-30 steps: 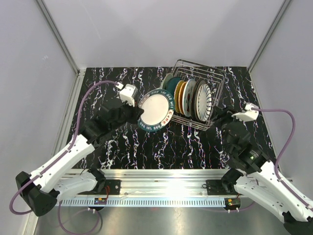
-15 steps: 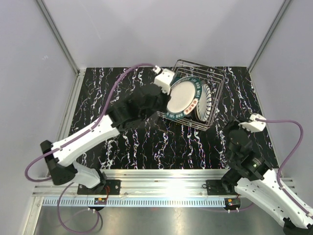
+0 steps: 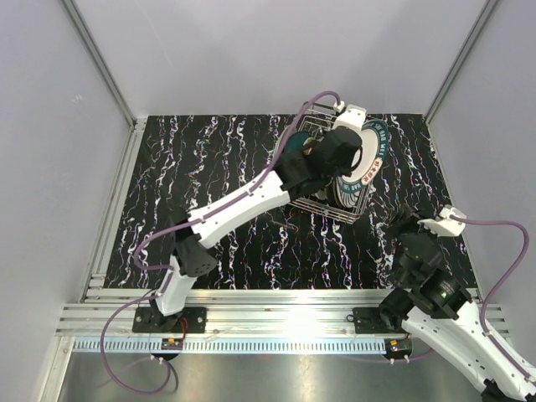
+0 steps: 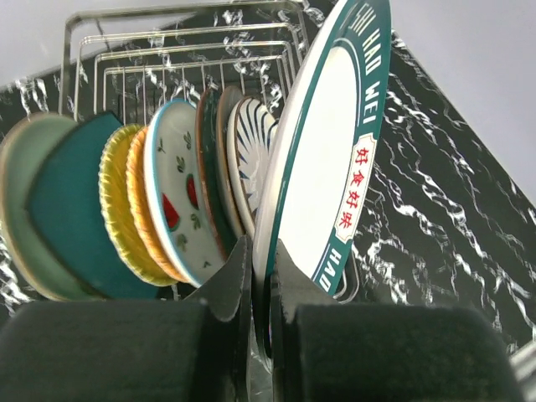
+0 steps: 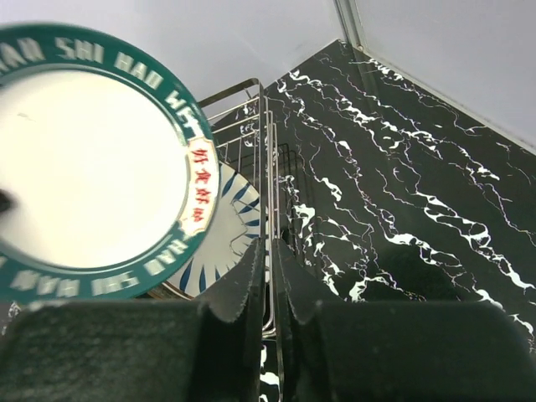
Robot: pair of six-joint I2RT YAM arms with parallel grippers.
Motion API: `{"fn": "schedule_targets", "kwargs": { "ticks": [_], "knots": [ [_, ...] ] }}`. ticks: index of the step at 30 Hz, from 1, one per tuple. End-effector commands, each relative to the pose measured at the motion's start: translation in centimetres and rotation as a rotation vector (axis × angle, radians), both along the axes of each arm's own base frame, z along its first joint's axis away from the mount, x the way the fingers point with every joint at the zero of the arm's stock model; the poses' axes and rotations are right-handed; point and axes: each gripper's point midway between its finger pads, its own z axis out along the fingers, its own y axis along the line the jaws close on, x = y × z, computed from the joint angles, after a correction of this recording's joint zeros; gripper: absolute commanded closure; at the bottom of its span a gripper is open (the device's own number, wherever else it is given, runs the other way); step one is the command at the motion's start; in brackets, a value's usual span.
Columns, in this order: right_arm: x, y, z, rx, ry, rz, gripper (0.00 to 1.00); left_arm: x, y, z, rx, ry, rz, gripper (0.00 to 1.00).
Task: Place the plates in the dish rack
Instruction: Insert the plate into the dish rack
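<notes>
1. Leftmost, the silver wire dish rack (image 4: 184,33) carries a row of round plates standing on edge, from a pale green plate (image 4: 21,209) across to a blue-striped white plate (image 4: 251,142).
2. Next, the left gripper (image 4: 260,255) pinches the rim of a large white plate with a dark green lettered rim (image 4: 322,167). This plate is on edge and leans slightly, just right of the striped one, over the rack's right end.
3. Its face runs roughly parallel to the racked row, so the coming move probably means lowering it edge-first into the end slot.
4. Farthest right, the right gripper (image 5: 270,260) is empty, with its fingers pressed together over the black marbled table (image 3: 209,167). It is well apart from the rack.
</notes>
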Motion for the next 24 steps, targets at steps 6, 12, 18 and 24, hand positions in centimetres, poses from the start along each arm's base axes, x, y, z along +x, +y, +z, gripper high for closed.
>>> {"fn": "schedule_targets", "kwargs": {
  "ticks": [6,12,18,24],
  "knots": [
    [-0.1,0.0,0.8,0.059,-0.057,0.011,0.83,3.1,-1.3,-0.1,-0.151,-0.021,0.223,1.0],
    [0.3,1.1,1.4,0.057,-0.074,0.064,0.8,3.8,-2.5,-3.0,-0.128,-0.019,0.249,1.0],
    [0.2,1.3,2.0,0.073,-0.1,0.087,0.8,4.7,-3.2,-4.8,-0.127,-0.024,0.281,1.0],
    [0.0,1.6,2.8,0.09,-0.115,0.112,0.8,5.2,-4.1,-5.5,-0.138,-0.052,0.314,1.0]
  ]
}}
